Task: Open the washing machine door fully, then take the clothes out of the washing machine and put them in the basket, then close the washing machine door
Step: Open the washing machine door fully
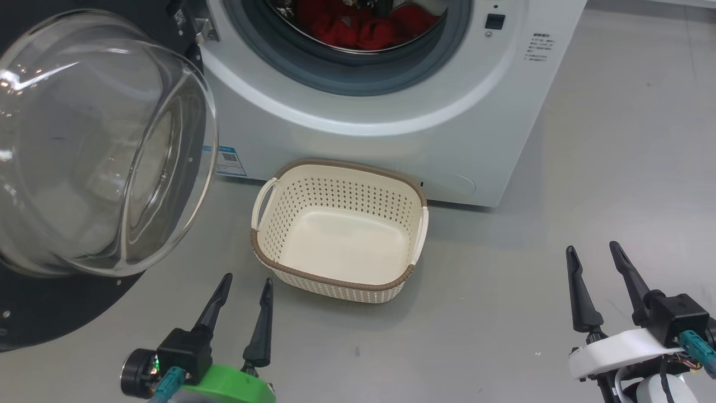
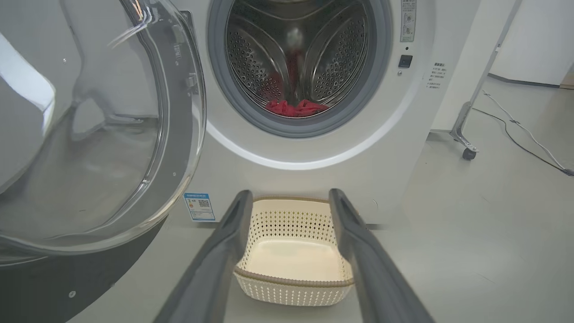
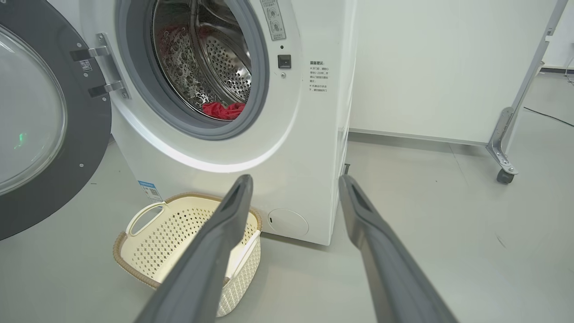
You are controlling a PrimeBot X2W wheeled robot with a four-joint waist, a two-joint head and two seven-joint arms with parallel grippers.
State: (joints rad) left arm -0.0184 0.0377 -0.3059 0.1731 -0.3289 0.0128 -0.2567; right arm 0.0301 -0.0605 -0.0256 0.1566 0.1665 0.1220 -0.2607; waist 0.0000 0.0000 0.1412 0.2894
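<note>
Squarely ahead, the white washing machine [image 1: 391, 145] stands on a grey floor [image 1: 503, 324]. The washing machine door [image 1: 100, 145] is swung wide to the robot's left, glass bowl bulging outward. The basket [image 1: 335, 196] sits on the floor just before the machine, below its opening. The clothes [image 1: 363, 28], red, lie low in the steel drum. The left gripper [image 1: 248, 278] hovers near the basket's front corner and the right gripper [image 1: 592, 246] well apart, both with fingers spread.

I see a smooth grey floor [image 1: 559, 313] carrying the white washing machine [image 1: 391, 145]. The cream basket [image 1: 335, 193] sits on the floor just in front of the machine's base. Past the machine, a metal frame leg [image 3: 497, 148] stands on 1 caster, with a dark cable [image 2: 524, 132] trailing nearby.
</note>
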